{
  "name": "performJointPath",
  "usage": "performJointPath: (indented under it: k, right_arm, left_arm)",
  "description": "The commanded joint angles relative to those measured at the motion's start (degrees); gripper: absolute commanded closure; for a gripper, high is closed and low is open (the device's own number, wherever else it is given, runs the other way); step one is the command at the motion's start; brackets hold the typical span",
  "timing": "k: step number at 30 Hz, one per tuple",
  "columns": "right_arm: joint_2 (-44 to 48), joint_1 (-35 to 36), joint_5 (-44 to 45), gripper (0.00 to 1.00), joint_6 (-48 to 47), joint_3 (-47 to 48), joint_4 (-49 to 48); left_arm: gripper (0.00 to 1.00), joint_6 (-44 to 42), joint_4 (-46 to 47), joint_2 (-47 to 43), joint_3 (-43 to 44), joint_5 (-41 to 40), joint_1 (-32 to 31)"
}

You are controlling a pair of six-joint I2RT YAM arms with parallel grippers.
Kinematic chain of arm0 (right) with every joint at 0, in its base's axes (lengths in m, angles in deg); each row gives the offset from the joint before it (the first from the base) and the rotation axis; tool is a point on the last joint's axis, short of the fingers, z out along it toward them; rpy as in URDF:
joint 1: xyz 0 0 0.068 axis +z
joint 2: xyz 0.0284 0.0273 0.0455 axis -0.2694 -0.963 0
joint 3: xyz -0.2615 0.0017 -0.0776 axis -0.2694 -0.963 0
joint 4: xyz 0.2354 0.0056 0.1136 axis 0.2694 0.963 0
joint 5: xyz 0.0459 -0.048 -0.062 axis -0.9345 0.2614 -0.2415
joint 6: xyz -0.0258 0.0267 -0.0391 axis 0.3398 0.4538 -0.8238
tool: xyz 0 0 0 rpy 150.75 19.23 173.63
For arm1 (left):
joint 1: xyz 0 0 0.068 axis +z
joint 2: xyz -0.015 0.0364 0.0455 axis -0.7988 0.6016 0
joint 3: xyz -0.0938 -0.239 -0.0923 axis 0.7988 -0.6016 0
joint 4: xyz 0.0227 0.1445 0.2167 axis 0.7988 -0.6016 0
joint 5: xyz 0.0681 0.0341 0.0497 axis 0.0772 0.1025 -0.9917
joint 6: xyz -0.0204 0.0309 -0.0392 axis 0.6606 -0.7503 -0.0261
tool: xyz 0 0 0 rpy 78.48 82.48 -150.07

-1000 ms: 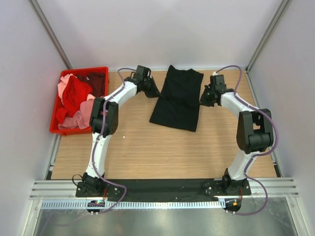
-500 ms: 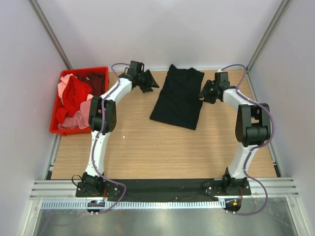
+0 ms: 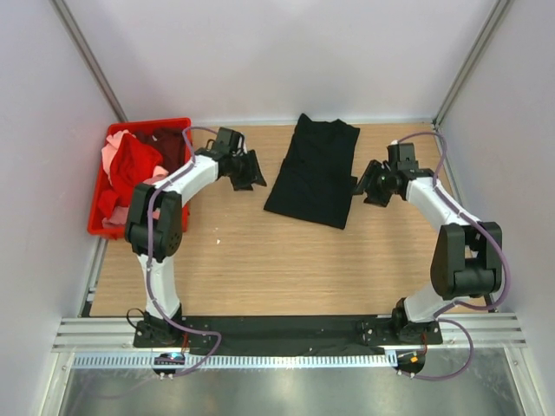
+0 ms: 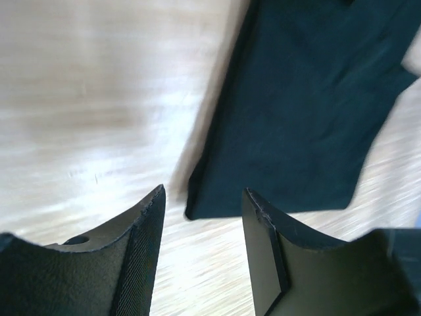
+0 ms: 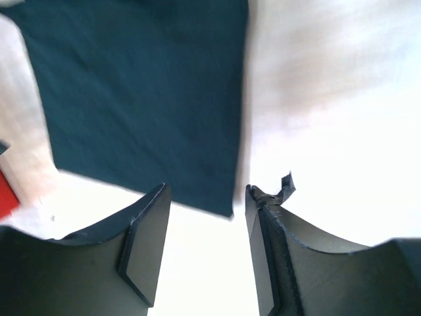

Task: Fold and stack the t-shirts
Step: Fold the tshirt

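Pale grey walls close in a wooden tabletop [image 3: 260,269], and a black t-shirt [image 3: 312,169] lies flat on its far half.

The left gripper [image 3: 253,172] sits just left of the black t-shirt, apart from the cloth. Its jaws are spread and hold nothing. In the left wrist view its dark fingers [image 4: 141,237] frame bare wood and the near left corner of the black t-shirt, with the cloth running up and away to the right.

The right gripper [image 3: 364,186] sits just right of the black t-shirt, close to the small bulge of cloth on that edge. Its jaws are also parted and empty. In the right wrist view its fingers [image 5: 148,237] frame the near right corner of the black t-shirt, which is blurred there.

The black t-shirt forms a long shape, narrower at its far end and wider at its near end, tilted slightly so that the near end sits further left. Its long edges do not both look straight.

Well to the left of the black t-shirt, beyond the left gripper, stands a red crate [image 3: 165,123]. Crumpled inside it are a red t-shirt [image 3: 134,165], a pink t-shirt [image 3: 111,154] and a dark maroon t-shirt [image 3: 170,144].
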Motion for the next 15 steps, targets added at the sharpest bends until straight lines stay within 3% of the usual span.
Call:
performJointPath:
  k: [1, 12, 13, 15]
  right_arm:
    - [2.7, 0.4, -3.5, 0.45, -0.1, -5.3, 0.7]
    - [-0.8, 1.7, -11.7, 0.48, 3.3, -15.5, -14.6]
    - [-1.7, 1.9, -12.4, 0.48, 3.9, -15.7, -15.2]
    - [-2.3, 2.4, -12.7, 0.48, 4.0, -16.2, -16.3]
  left_arm:
    - [0.49, -2.3, 2.5, -0.3, -5.0, 1.6, -1.5]
    - [0.52, -3.2, 9.0, 3.8, -9.2, 4.8, -2.7]
    - [0.53, -3.2, 9.0, 4.1, -9.5, 4.8, -2.7]
    - [0.66, -3.2, 9.0, 4.4, -9.6, 4.7, -2.8]
